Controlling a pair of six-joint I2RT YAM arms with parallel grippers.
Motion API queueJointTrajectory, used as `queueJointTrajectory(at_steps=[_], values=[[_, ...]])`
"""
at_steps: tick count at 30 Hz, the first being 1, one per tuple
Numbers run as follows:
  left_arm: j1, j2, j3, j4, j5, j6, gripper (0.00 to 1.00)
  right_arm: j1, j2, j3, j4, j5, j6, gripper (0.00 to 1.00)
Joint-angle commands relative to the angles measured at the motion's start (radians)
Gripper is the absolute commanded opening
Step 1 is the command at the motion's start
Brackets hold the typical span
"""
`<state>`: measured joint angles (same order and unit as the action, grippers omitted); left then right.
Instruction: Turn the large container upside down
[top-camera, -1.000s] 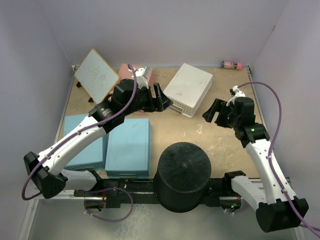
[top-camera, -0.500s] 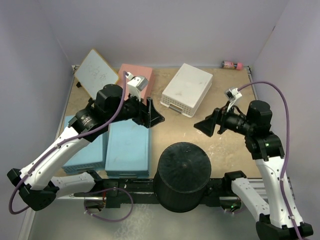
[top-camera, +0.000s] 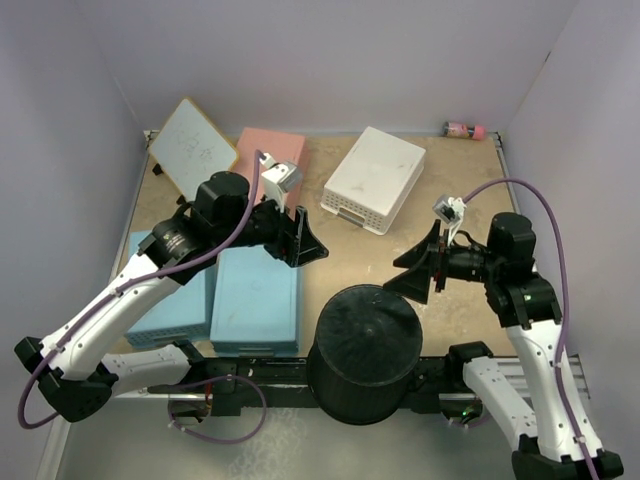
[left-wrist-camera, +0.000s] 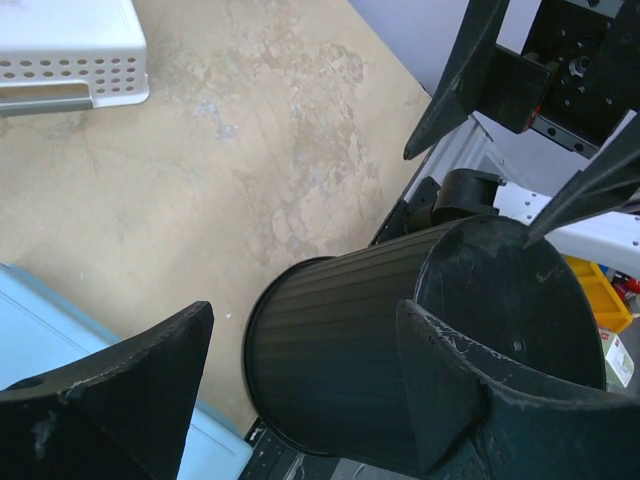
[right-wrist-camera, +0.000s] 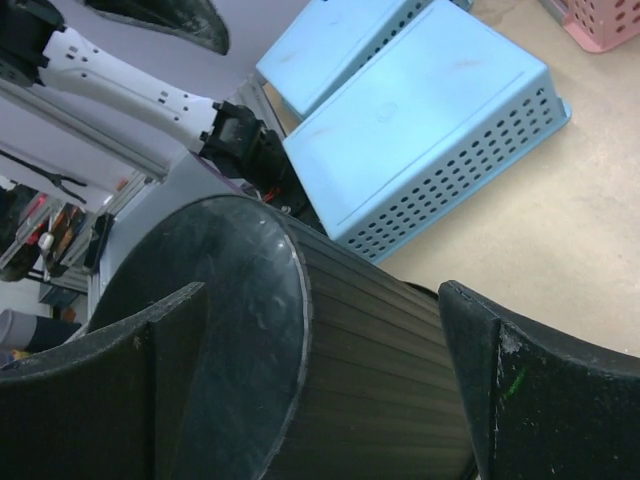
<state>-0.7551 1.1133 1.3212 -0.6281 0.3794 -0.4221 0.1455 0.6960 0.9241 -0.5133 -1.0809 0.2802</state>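
Observation:
The large container (top-camera: 368, 335), a round black ribbed tub, stands at the table's near edge between the arm bases, its closed flat end up and its lipped rim down. It shows in the left wrist view (left-wrist-camera: 340, 350) and the right wrist view (right-wrist-camera: 390, 380). My left gripper (top-camera: 305, 238) is open and empty, up and to the left of the tub, pointing at it (left-wrist-camera: 305, 325). My right gripper (top-camera: 420, 268) is open and empty, just right of the tub's top, its fingers both at its back right edge without touching (right-wrist-camera: 320, 300).
Two flat blue baskets (top-camera: 258, 290) (top-camera: 170, 295) lie upside down left of the tub. A white perforated basket (top-camera: 375, 178), a pink basket (top-camera: 262, 143) and a tilted white board (top-camera: 193, 150) sit at the back. A small pink bottle (top-camera: 464, 129) lies far right.
My left gripper has drawn back from the white basket toward the tub. My right gripper has swung left and up to the tub's top edge. The tub has not moved.

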Motion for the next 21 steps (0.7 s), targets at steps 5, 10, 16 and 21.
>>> queueJointTrajectory(at_steps=[5, 10, 16, 21], values=[[-0.001, 0.0, -0.061, 0.038, 0.133, 0.017, 0.71, 0.066, 0.056, -0.034, -0.091, 0.097, -0.099, 0.97], [-0.003, -0.01, -0.137, 0.032, 0.252, 0.003, 0.71, 0.089, 0.087, -0.054, -0.107, 0.173, -0.107, 0.95], [-0.011, -0.048, -0.209, 0.043, 0.283, -0.036, 0.71, 0.092, 0.125, -0.059, -0.115, 0.31, -0.104, 0.91], [-0.012, -0.055, -0.228, 0.071, 0.281, -0.054, 0.71, 0.092, 0.112, -0.044, -0.093, 0.427, -0.085, 0.89]])
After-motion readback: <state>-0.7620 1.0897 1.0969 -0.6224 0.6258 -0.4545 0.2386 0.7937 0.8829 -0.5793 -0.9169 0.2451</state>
